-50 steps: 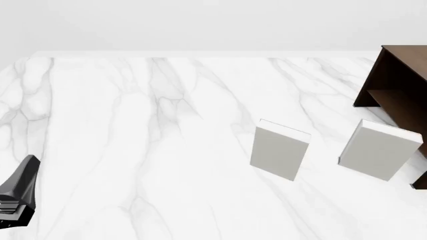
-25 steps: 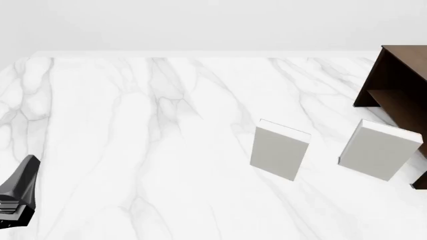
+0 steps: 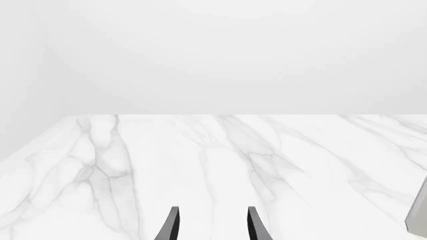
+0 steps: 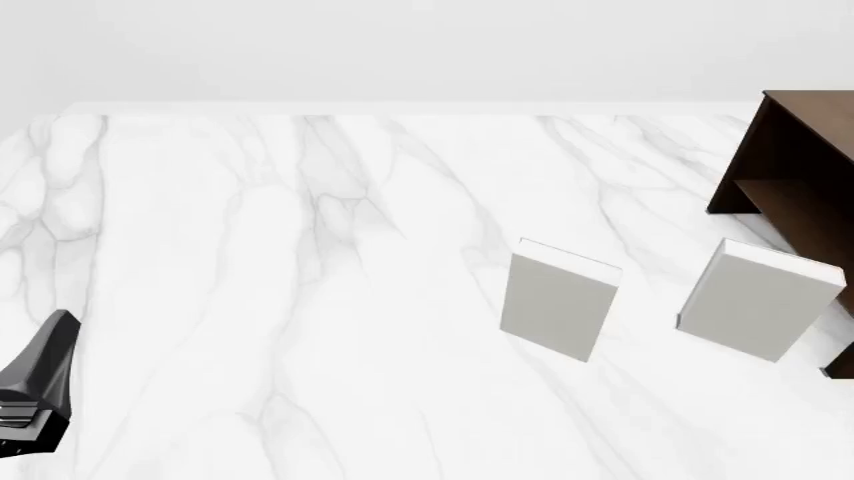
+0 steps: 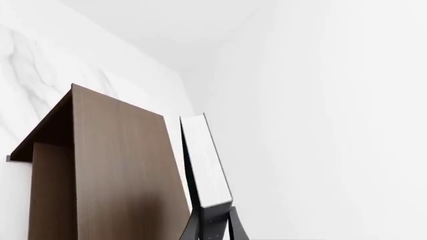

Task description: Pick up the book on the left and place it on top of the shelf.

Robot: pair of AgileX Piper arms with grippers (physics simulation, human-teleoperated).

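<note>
Right pincer (image 5: 212, 227) is clamped on the book (image 5: 205, 162), dark cover with white page edges, held up just beside the dark brown shelf (image 5: 107, 170), over its flat top. Left pincer (image 3: 212, 225) sits open above the marble desk (image 3: 200, 165), holding nothing.

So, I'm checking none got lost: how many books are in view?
3. Two light grey ones stand on the table, one mid-right, another by the shelf; the dark book is in the right gripper.
</note>
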